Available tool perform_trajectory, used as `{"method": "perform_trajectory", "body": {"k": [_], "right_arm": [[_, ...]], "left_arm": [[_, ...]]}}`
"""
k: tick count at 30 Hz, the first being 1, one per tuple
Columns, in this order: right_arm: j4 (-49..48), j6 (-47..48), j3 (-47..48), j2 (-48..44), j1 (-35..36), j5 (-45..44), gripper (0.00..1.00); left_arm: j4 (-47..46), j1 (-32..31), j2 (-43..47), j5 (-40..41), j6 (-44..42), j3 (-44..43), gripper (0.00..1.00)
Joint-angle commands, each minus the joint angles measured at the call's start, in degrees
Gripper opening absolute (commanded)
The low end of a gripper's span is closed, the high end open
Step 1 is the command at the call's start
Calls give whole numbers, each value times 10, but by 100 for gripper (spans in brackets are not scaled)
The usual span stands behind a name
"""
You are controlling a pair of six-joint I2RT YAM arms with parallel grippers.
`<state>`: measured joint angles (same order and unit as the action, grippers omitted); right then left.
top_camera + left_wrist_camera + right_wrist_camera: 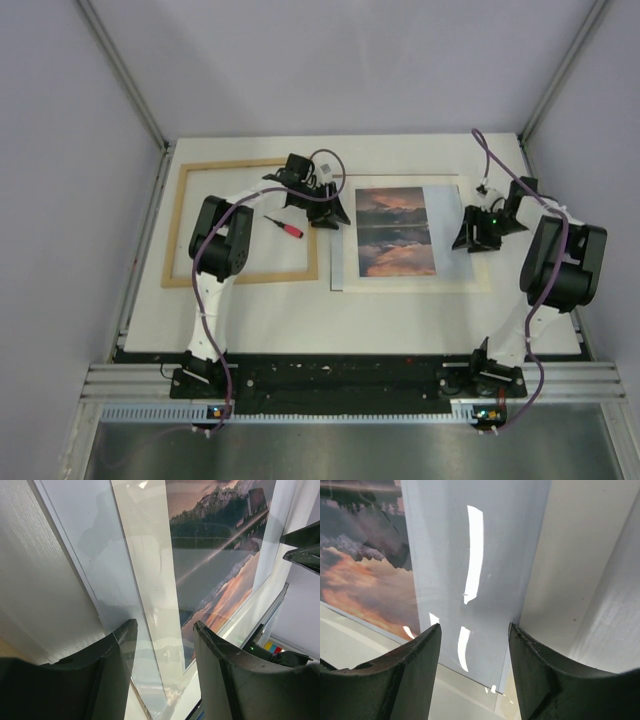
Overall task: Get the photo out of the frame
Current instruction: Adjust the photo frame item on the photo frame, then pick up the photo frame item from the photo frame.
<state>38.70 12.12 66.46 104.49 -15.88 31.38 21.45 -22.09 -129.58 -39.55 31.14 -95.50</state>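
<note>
We start with the white table point(400, 320), where the wooden frame point(175, 225) lies flat on the left side, open in the middle with bare table showing through it. To its right, just beside it, lies a pale cream board point(478, 282), and on that board is the photo point(397, 230), face up, so it already appears to be outside the frame. A clear pane point(338, 250) seems to lie over the photo, shifted toward the frame; its glare and reflections show in both wrist views. The left gripper point(335, 212) hangs over the photo's left edge with its fingers partly spread and nothing between them. The right gripper point(470, 238) hangs over the right margin, also parted and holding nothing. A small red screwdriver point(285, 227) lies inside the frame's opening. We judge the photo to be a thin paper sheet: very light, limp enough to bend or crease, and lying too flat for a finger to get under it easily. If the pane is glass, it will be stiff, slippery and breakable, and it would have to come off first. We would grip the photo by its plain white margin at an edge or corner, never by the printed part, and pinch it gently.
</note>
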Motion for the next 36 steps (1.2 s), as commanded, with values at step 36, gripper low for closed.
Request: {"method": "perform_trajectory", "body": {"k": [36], "right_arm": [[57,72,70,155,-116,113,60]], "left_arm": [[-16,-22,-17,1,-5,-23,51]]}}
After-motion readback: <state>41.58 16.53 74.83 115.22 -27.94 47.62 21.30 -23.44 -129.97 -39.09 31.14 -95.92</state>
